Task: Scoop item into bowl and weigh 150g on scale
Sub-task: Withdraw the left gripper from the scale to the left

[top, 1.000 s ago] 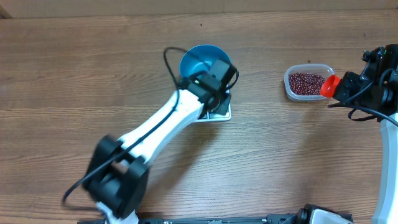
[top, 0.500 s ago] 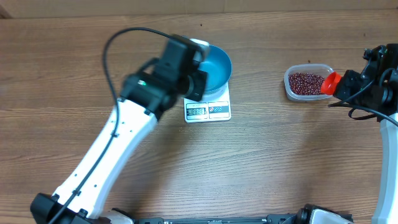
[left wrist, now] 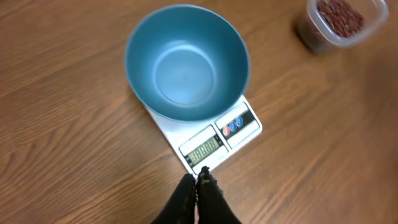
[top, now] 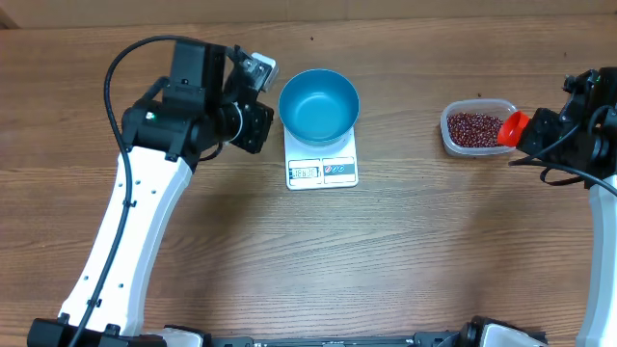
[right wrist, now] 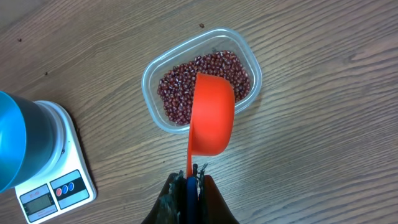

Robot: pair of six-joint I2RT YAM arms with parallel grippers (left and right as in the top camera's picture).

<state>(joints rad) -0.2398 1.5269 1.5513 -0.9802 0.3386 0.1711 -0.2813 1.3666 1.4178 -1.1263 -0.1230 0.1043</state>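
Observation:
The bright blue bowl [top: 319, 104] [left wrist: 186, 62] stands on the white scale [top: 323, 172] [left wrist: 214, 140], whose display is lit, and I see nothing inside it. My left gripper [top: 258, 128] [left wrist: 199, 180] hangs left of the bowl, shut and holding nothing. The item, dark red-brown beans [top: 476, 126] [right wrist: 208, 78], lies in a clear plastic tub [top: 451, 140] [right wrist: 155, 121] at the right. My right gripper [top: 533, 135] [right wrist: 194, 171] is shut on the blue handle of an orange-red scoop [top: 511, 130] [right wrist: 211, 118]. The scoop's cup hangs over the tub's near side.
Bare wooden table surrounds the scale and tub. My left arm [top: 135, 222] runs from the bottom left up to the bowl's left side. My right arm [top: 603, 212] stands along the right edge. The tub also shows in the left wrist view's top right corner [left wrist: 339, 25].
My left arm has swung off the bowl and scale to the left, uncovering both. The right gripper and scoop have stayed in place.

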